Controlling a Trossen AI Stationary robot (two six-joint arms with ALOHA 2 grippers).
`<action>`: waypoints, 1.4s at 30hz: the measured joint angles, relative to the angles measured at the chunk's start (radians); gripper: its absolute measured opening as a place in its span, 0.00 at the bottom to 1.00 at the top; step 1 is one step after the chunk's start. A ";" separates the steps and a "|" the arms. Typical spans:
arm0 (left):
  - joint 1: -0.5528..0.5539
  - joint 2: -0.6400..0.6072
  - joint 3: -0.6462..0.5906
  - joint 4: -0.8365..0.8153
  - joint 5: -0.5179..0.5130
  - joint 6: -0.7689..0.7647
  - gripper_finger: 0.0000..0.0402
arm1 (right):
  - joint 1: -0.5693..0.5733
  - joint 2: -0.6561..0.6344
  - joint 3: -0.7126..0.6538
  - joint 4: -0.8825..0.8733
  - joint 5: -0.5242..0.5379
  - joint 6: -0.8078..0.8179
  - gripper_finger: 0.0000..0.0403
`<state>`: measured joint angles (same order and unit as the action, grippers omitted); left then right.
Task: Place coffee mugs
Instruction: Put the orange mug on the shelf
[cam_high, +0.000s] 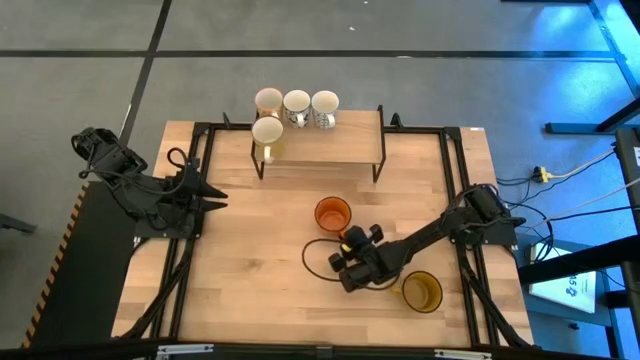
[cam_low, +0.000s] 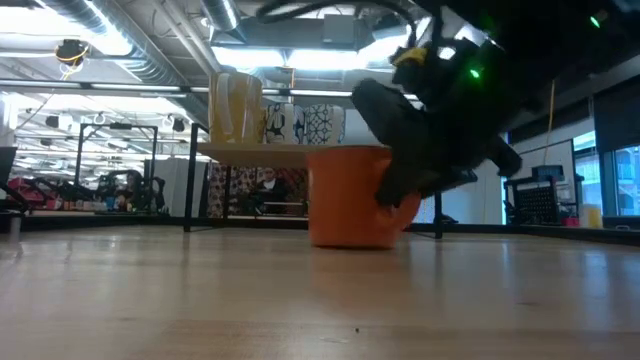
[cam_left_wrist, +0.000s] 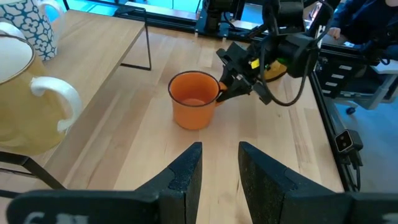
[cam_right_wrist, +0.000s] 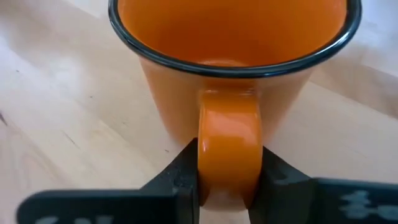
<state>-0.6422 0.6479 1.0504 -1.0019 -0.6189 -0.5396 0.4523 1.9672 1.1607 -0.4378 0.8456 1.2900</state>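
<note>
The orange mug (cam_high: 333, 214) (cam_left_wrist: 194, 99) stands upright on its base mid-table. My right gripper (cam_high: 345, 240) (cam_right_wrist: 228, 180) sits at its near-right side, shut on its handle. The translucent amber mug (cam_high: 422, 291) stands on the table near the right edge. Several white and yellow mugs stand on a raised shelf (cam_high: 340, 145) at the far side: two yellow ones (cam_high: 268, 132) (cam_high: 268, 100) and two with dark print (cam_high: 296, 105) (cam_high: 324, 107). My left gripper (cam_high: 212, 195) (cam_left_wrist: 221, 168) hovers open at the table's left, touching nothing. My right gripper pinches the orange mug's handle (cam_right_wrist: 228, 134) between its two fingers (cam_right_wrist: 180, 174), one on each flat side of the loop. It comes low from the table's near-right side, pointing at the mug's wall. The mug stands upright with its base on the table (cam_low: 345, 240).
A dark cable loop (cam_high: 315, 255) hangs in the air beside my right gripper. The shelf's thin black legs (cam_high: 380, 165) stand beyond the orange mug. A black frame (cam_high: 455, 180) runs along the table's sides. Bare wood lies between the two arms.
</note>
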 joint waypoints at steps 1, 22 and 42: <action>0.000 0.000 0.000 0.000 0.000 0.000 0.25 | -0.006 0.001 0.021 -0.022 -0.004 -0.016 0.16; 0.000 0.000 0.000 0.000 -0.003 0.030 0.25 | -0.231 0.000 0.544 -0.298 0.136 -0.273 0.16; 0.000 0.000 0.000 0.000 -0.027 0.028 0.25 | -0.384 0.128 0.672 -0.241 0.095 -0.336 0.16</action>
<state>-0.6422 0.6476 1.0504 -1.0015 -0.6456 -0.5114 0.0685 2.0956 1.8328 -0.6784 0.9409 0.9541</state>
